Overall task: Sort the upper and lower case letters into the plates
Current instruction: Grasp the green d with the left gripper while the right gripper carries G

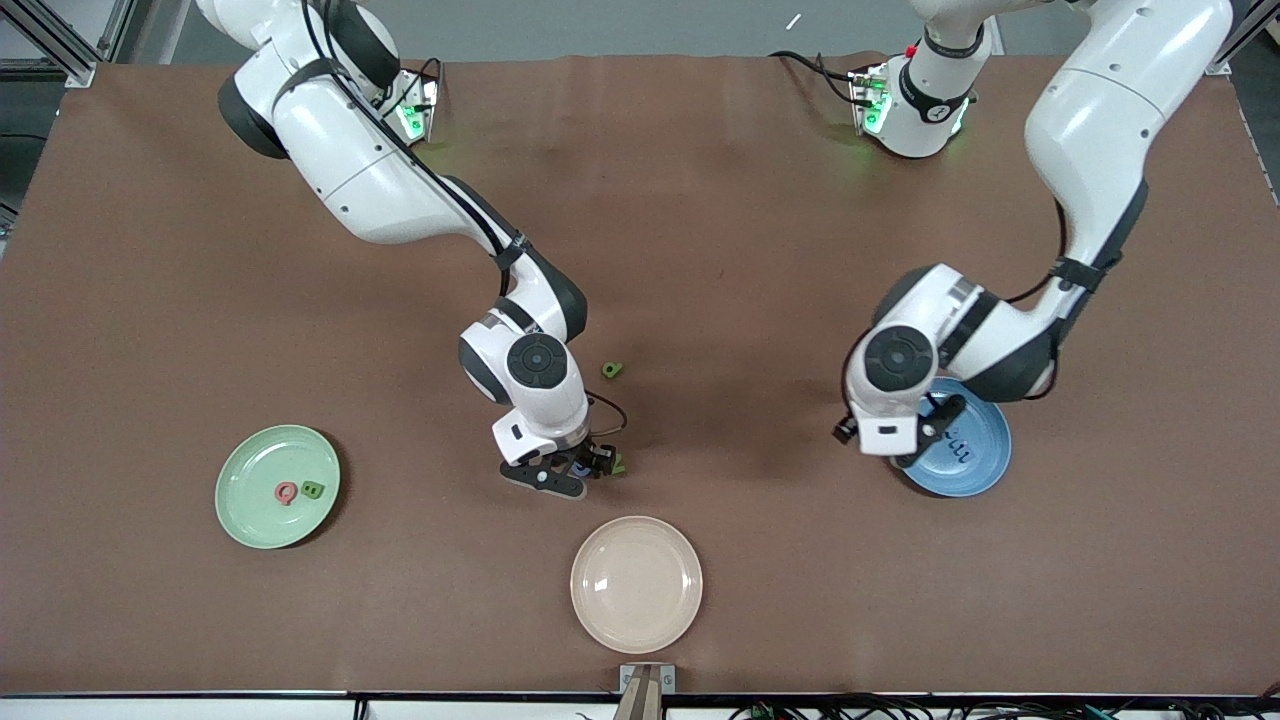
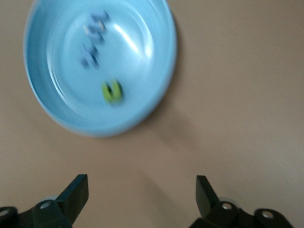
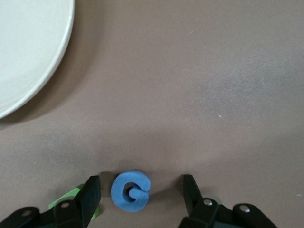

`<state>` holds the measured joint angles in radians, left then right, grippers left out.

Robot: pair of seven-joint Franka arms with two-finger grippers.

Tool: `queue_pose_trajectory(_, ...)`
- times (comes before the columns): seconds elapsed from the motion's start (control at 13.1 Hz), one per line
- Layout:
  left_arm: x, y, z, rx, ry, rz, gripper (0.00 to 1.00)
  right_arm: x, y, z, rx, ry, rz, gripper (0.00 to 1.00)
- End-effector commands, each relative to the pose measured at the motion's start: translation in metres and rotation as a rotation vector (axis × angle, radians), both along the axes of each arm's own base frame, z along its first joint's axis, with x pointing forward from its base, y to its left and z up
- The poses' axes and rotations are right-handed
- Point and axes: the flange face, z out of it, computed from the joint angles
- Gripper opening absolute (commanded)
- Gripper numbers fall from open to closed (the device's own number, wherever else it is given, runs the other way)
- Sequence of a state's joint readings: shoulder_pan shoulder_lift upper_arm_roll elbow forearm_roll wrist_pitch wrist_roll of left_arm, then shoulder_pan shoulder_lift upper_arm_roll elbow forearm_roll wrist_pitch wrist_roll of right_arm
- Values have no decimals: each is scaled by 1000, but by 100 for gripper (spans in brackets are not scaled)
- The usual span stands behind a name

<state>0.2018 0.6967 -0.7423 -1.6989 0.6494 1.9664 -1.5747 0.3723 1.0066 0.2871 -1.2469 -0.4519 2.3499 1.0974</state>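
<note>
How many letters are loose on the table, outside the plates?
3. A blue letter sits between the open fingers of the right gripper, a green letter lies beside it, and a second green letter lies farther from the front camera. Arms may hide others.

Robot lab bench, staged sorting setup.
Two white Franka arms (image 1: 380, 190) bolted at the edge of a table (image 1: 700, 250) under brown cover; aluminium framing (image 1: 60, 45) at one corner, cables (image 1: 1000, 708) along the camera edge, toy letters (image 1: 612, 370) and plates (image 1: 277, 487).

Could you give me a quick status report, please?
Right gripper open, straddling blue letter on table. Left gripper open, beside blue plate. Green letter crowds one finger.
</note>
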Motion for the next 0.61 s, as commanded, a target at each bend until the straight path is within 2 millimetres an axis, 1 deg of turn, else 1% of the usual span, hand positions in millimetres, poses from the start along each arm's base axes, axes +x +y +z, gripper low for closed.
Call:
queue_pose_trajectory(0.0, -23, -58, 4, -58, -39, 43, 100, -1, 2, -1, -13, -4, 12, 63)
queue_pose_trajectory(0.08, -31, -80, 0, -99, -55, 70, 100, -1, 1, -1, -15, -5, 14, 54)
queue_pose_trajectory(0.23, -40, -111, -9, -189, -90, 130, 100, 0, 0, -1, -15, -5, 12, 34)
queue_pose_trajectory(0.38, -54, -141, -17, -245, -101, 154, 100, -1, 1, -1, -14, -5, 11, 21)
queue_pose_trajectory(0.46, -63, -156, -17, -257, -105, 146, 100, 0, 1, 0, -14, -6, 13, 14)
queue_pose_trajectory(0.54, -69, -168, -18, -267, -108, 151, 100, 3, -4, 3, -12, -9, 4, 8)
